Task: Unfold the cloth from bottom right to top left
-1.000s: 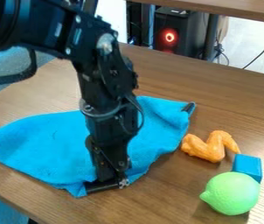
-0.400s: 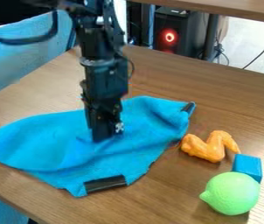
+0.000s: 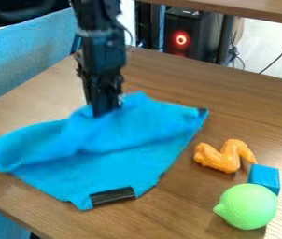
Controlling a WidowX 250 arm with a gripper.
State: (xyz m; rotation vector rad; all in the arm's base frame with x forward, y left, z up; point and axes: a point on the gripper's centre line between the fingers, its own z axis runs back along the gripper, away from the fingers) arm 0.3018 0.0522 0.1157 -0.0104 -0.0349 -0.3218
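The black gripper [image 3: 105, 111] hangs down over the far left part of the cloth, its fingertips shut on the blue fabric, which rises in a raised fold around them. The blue cloth [image 3: 122, 158] spreads over the left and middle of the table. Its near corner, with a black strip [image 3: 112, 196], lies flat. Another dark-tipped corner points right, and a third reaches the left edge of the view. Wrinkles run across the cloth below the gripper; what lies beneath the raised part is hidden.
To the right of the cloth on the wooden table [image 3: 174, 217] lie an orange chicken-wing toy [image 3: 222, 156], a blue block [image 3: 264, 177] and a green lime-like toy [image 3: 248, 206]. The table's left edge runs diagonally past the cloth.
From beside the near black strip, the gripper has moved back toward the upper left. The cloth's middle and far edge have shifted and bunched that way, while the near corner stayed in place.
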